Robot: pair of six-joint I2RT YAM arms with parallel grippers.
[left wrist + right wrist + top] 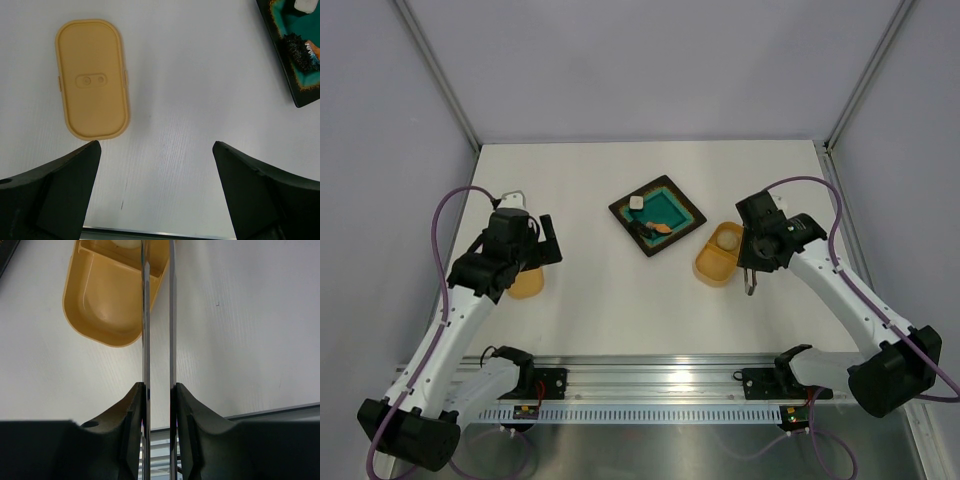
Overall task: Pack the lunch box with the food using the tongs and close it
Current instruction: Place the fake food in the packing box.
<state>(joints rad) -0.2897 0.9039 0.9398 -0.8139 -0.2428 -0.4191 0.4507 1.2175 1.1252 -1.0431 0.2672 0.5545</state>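
The right jaws pinch the tongs (172,340), pressing their two strips nearly parallel; these run to 12 o'clock across the lunch box (716,262), which sits on the desk (610,300) at 4 o'clock of the plate (620,210); a beige ball (728,238) lies in its far compartment; the left jaws are spread wide, the lid (92,80) at their 11 o'clock.

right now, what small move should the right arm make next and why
Probably swing the right hand, shut on the long silver metal tongs, over the square dark-rimmed teal plate. The beige ball already sits in the yellow-orange oval plastic lunch box, whose other compartment is empty, while the white cube and orange slice lie on the plate.
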